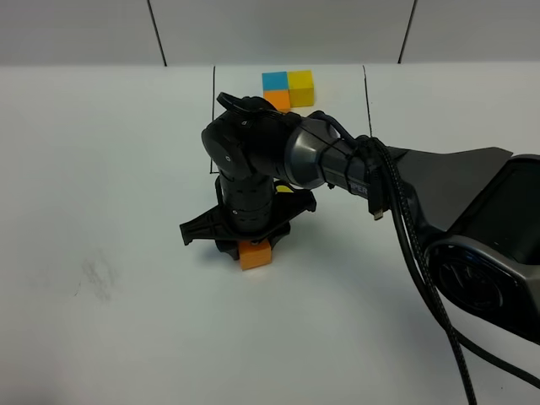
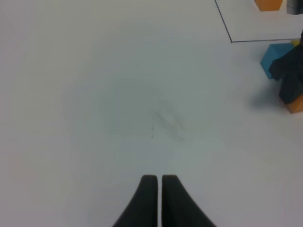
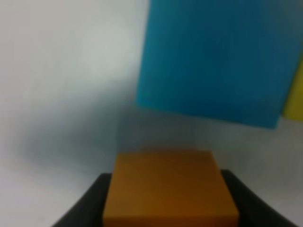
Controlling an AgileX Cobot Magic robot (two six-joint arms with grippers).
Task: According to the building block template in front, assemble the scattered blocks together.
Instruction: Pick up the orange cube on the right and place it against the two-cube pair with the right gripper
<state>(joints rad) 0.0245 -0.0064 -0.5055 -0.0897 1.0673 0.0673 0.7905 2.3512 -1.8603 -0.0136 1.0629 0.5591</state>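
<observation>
The building block template (image 1: 288, 88), a blue, yellow and orange trio, lies at the far middle of the table inside thin black lines. My right gripper (image 1: 253, 246) reaches across the middle and points down, shut on the loose orange block (image 1: 255, 255), which rests on the table. In the right wrist view the orange block (image 3: 170, 187) sits between the dark fingers (image 3: 83, 208), with the blue block (image 3: 215, 61) just beyond it and a yellow block's edge (image 3: 296, 94) beside that. My left gripper (image 2: 155, 189) hangs shut and empty over bare table.
In the left wrist view the blue block (image 2: 274, 59) and an orange corner (image 2: 296, 103) show beside the dark right gripper. The thin black line (image 2: 230, 28) passes near them. A faint grey smudge (image 1: 99, 277) marks the table at the left.
</observation>
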